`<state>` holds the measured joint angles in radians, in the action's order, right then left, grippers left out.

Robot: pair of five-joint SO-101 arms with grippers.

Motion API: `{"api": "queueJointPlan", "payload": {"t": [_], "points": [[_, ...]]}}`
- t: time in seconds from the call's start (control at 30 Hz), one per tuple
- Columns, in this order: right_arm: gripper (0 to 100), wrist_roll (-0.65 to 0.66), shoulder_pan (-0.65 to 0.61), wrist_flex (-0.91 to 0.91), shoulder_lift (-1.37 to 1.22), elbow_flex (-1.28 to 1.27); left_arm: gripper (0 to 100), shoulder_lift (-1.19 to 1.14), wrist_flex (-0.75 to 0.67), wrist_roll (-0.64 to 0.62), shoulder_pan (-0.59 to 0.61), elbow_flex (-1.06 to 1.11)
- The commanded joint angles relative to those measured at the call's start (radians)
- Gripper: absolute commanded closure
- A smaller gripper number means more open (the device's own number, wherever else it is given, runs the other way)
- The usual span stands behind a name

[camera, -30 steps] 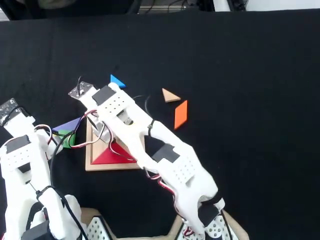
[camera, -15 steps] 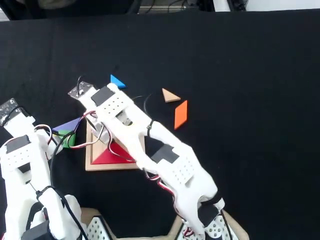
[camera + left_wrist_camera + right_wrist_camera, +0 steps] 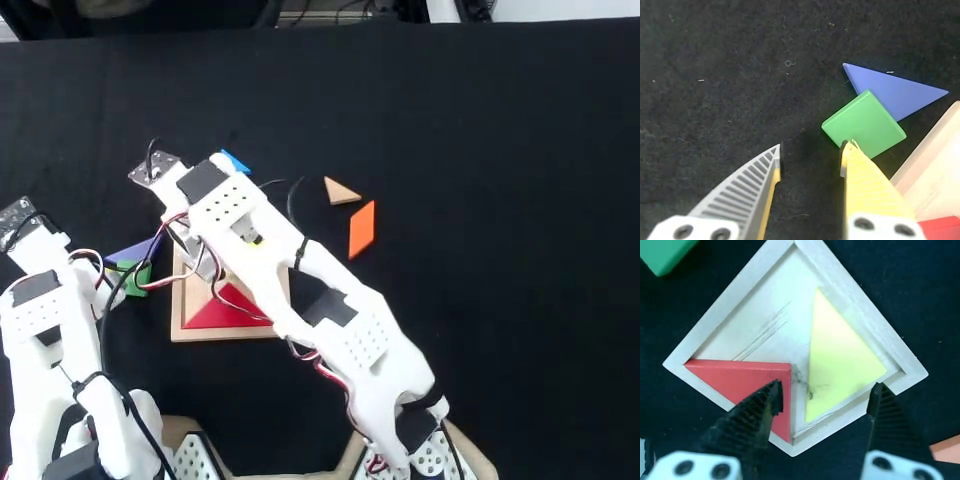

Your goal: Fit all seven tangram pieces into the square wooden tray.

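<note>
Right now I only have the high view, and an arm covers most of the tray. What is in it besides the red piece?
Observer: The right wrist view shows a yellow triangle lying in the tray beside the red triangle. The rest of the tray floor is bare.
Operator: Is the right pincer holding anything?
Observer: No. The right pincer is open above the tray, with nothing between its fingers.
Operator: And the left one, by the green square?
Observer: The left pincer is open too. The green square lies outside the tray by the tip of one finger, not between the two.
</note>
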<state>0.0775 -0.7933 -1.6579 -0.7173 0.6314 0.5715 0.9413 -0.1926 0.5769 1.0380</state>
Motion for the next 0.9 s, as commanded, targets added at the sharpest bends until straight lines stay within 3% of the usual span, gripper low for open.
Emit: {"api": "queueJointPlan", "payload": {"t": [0.0,0.2,0.87], "points": [[72.6,-0.009,0.046,0.035,0.01,-0.007,80,0.0,-0.015,-0.006,-0.015,-0.047],[72.6,-0.009,0.046,0.106,0.01,-0.117,80,0.0,-0.015,-0.006,-0.016,-0.047],[72.6,-0.002,0.086,0.14,0.005,-0.134,80,0.0,-0.015,-0.006,-0.016,-0.045]]}}
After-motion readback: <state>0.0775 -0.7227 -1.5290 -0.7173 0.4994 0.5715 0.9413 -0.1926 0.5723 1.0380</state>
